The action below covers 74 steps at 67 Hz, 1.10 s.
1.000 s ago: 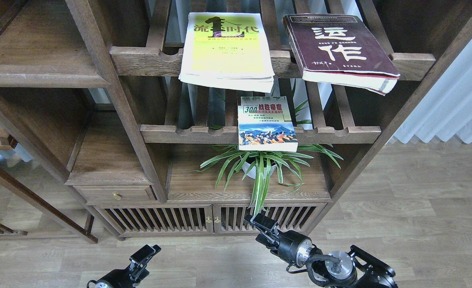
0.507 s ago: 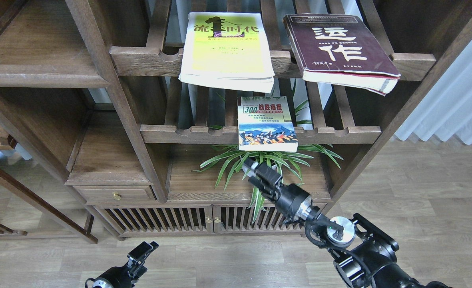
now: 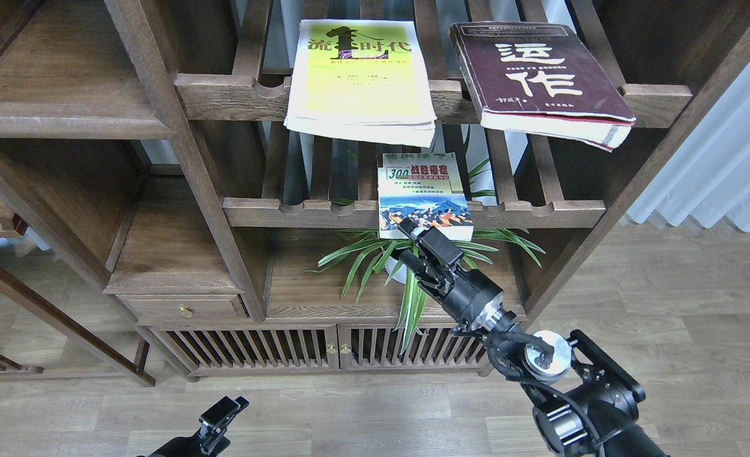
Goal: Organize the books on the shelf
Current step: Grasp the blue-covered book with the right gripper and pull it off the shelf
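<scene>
The right gripper (image 3: 420, 238) hung at the front edge of the overhanging "300" book (image 3: 423, 195), above a spider plant (image 3: 413, 263), while the left gripper (image 3: 222, 416) sat low near the floor.

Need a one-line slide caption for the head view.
Right claw reaches up to the front edge of the "300" book on a slatted rack, above a potted plant; left claw hangs low.

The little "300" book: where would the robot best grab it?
Probably by the front edge of the "300" book, which juts past the slatted rack's rail with air beneath. The right gripper, coming from the front and below, could close jaws over cover and underside.
</scene>
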Available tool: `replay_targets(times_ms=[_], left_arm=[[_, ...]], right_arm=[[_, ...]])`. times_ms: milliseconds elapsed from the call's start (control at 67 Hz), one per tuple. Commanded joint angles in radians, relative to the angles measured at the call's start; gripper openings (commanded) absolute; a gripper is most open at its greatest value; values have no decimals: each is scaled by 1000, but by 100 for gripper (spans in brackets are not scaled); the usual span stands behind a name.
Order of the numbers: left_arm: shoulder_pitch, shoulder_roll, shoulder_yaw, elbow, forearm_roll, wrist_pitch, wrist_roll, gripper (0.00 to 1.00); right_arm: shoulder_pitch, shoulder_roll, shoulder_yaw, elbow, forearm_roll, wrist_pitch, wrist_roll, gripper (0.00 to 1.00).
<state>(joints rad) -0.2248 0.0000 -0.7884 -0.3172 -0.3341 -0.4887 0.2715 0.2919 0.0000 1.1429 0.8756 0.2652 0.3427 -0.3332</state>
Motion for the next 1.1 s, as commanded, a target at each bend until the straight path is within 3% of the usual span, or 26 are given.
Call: replay_targets(times_ms=[0, 298, 552, 821, 910, 925, 1030, 1089], left_arm=[[-2, 0, 0, 0, 0, 0, 0, 100], [-19, 0, -3, -2, 0, 0, 2, 100], [-19, 0, -3, 0, -2, 0, 2, 100], [-19, 0, -3, 0, -2, 0, 2, 100], [-19, 0, -3, 0, -2, 0, 2, 100], [-21, 0, -3, 0, -2, 0, 2, 100], [-25, 0, -3, 0, -2, 0, 2, 100], [-27, 0, -3, -2, -2, 0, 2, 100]], right_arm=[[49, 0, 6, -46, 0, -11, 0, 99], [131, 0, 31, -112, -1, -71, 0, 95], [136, 0, 34, -109, -1, -70, 2, 63], [135, 0, 35, -101, -1, -53, 26, 38], [135, -2, 37, -101, 0, -33, 26, 29], [135, -3, 38, -101, 0, -7, 26, 23], [130, -14, 58, -101, 0, 54, 23, 4], [128, -23, 57, -101, 0, 76, 20, 4]])
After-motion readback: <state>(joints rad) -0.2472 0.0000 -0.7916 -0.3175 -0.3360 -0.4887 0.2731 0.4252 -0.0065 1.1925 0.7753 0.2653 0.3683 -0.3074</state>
